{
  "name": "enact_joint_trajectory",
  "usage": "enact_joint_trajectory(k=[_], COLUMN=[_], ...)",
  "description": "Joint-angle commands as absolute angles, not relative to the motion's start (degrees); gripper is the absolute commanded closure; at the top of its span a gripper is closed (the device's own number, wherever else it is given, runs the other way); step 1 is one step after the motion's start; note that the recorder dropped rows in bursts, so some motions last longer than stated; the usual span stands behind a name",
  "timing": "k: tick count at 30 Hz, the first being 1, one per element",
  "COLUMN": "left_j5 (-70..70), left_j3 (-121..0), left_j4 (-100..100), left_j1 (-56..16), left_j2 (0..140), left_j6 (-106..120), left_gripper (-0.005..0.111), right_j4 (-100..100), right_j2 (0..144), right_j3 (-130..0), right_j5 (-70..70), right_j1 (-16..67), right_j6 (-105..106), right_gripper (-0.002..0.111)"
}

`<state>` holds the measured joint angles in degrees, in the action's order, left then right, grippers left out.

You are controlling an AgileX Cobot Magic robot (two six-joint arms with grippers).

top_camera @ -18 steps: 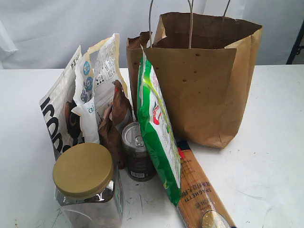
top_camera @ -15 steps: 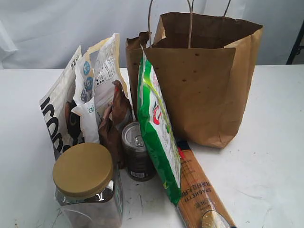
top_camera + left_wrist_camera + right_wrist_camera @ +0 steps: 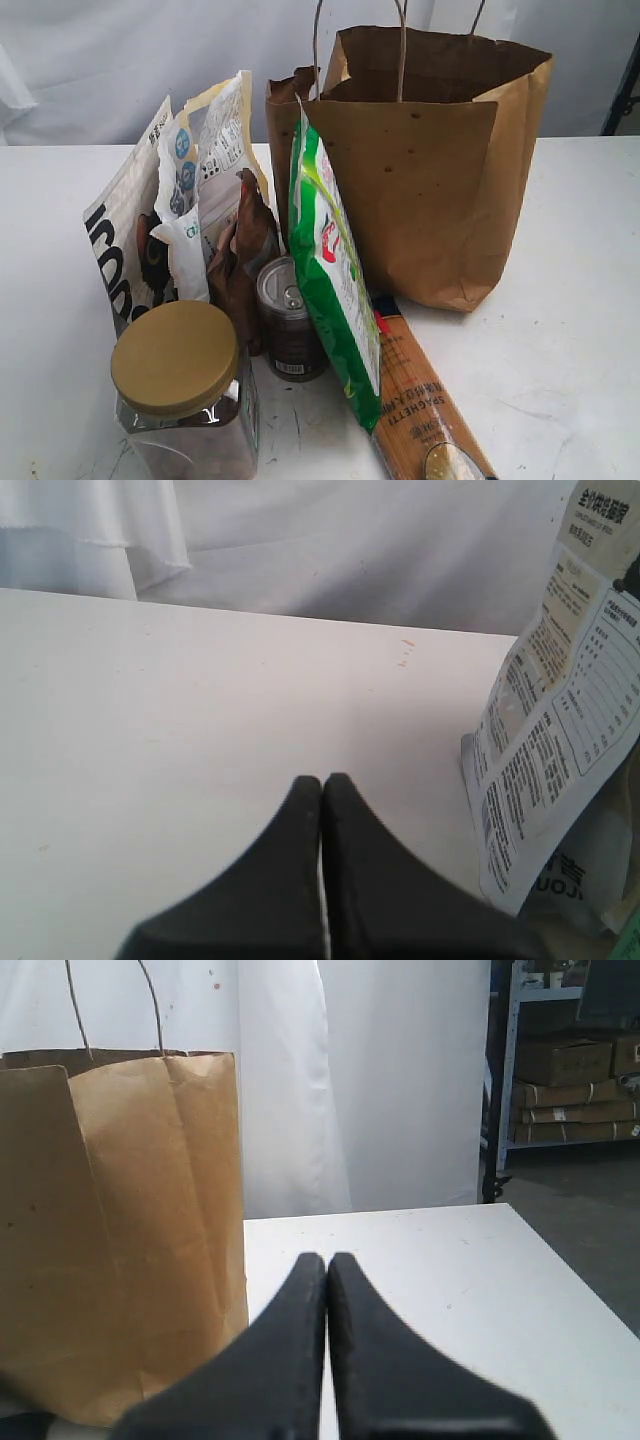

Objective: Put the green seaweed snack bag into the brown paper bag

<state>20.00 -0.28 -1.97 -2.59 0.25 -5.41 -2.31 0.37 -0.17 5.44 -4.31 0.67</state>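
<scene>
Green seaweed snack bag (image 3: 333, 280) seemingly leaning on brown paper bag (image 3: 430, 190) — left gripper (image 3: 322, 785), right gripper (image 3: 327, 1260), jaws closed

"SPAGHETTI" in dark capitals along the orange pasta packet (image 3: 425, 405) lying in front of the paper bag (image 3: 430, 180), big black letters, roughly "icon", down the white pouch (image 3: 118, 245) far left of the bag, red logo on the green snack bag (image 3: 335, 270) leaning against the bag, unreadable, tables of fine print on a white packet (image 3: 555, 740) in the left wrist view, too small to read
</scene>
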Motion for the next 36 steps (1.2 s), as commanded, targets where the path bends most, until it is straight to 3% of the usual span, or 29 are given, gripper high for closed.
enact_joint_trajectory(k=[1, 6, 11, 26, 36], left_j5=[19.5, 19.5, 19.5, 19.5, 19.5], left_j3=[0.0, 0.0, 0.0, 0.0, 0.0], left_j4=[-2.1, -2.1, -2.1, -2.1, -2.1], left_j1=[-2.9, -2.9, -2.9, -2.9, -2.9], left_j2=[0.0, 0.0, 0.0, 0.0, 0.0], left_j6=[-5.5, -5.5, -5.5, -5.5, -5.5], left_gripper=[0.107, 0.107, 0.107, 0.107, 0.107], right_j4=[-2.4, -2.4, -2.4, -3.3, -20.8], right_j2=[0.0, 0.0, 0.0, 8.0, 23.0], right_j3=[0.0, 0.0, -0.9, -23.4, -33.2], right_j5=[4.1, -5.6, -5.1, 20.6, 30.8], right_j1=[-4.6, -4.6, -4.6, -4.4, 2.6], right_j6=[0.5, -3.2, -6.8, -5.8, 15.5], right_gripper=[0.108, 0.108, 0.108, 0.108, 0.108])
